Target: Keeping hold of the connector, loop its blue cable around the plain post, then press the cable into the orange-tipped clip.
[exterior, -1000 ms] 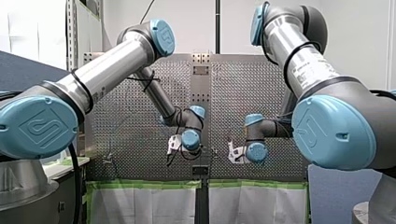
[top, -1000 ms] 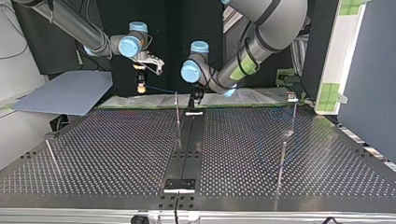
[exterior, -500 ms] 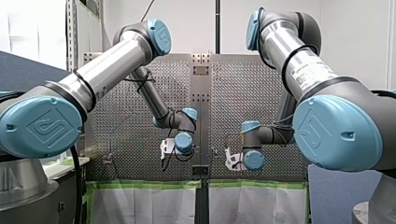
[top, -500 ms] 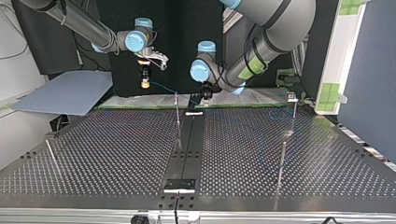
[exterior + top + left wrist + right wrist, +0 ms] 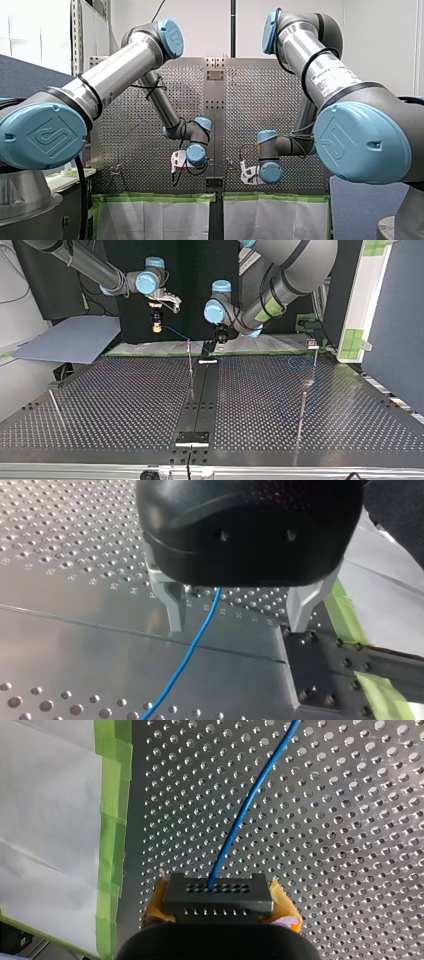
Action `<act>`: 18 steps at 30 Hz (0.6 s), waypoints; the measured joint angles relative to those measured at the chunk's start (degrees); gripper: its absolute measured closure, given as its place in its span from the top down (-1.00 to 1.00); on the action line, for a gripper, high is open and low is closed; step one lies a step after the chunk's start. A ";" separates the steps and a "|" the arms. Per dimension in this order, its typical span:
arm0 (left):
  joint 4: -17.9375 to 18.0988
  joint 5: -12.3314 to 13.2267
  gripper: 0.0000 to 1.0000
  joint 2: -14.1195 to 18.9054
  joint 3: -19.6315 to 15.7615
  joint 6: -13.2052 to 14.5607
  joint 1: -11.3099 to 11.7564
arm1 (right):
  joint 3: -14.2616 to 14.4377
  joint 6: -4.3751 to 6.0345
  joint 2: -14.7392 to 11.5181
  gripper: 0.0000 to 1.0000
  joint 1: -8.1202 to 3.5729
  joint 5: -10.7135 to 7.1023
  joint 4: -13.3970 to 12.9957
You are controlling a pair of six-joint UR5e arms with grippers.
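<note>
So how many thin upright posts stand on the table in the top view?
4: centre post, far right post, near right post, left post. More could be hidden.

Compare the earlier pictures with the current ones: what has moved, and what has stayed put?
In the top view both grippers shifted toward the view's right: my right gripper, holding the connector, and my left gripper. In the front view both sank lower. Nothing was visibly taken or let go. The posts and table stayed put.
</note>
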 joint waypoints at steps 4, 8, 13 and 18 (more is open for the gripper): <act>0.02 -0.04 0.99 -0.01 -0.01 0.00 0.00 | 0.24 -0.25 0.01 -1.00 0.15 0.02 -0.25; 0.08 0.03 0.99 0.00 0.01 -0.01 0.02 | 0.32 -0.60 0.04 -1.00 0.33 0.02 -0.32; 0.11 0.22 0.99 0.00 0.01 -0.07 0.04 | 0.33 -0.75 0.07 -1.00 0.43 -0.03 -0.29; 0.11 0.35 0.99 -0.01 0.02 -0.09 -0.01 | 0.34 -0.90 0.04 -1.00 0.46 -0.06 -0.18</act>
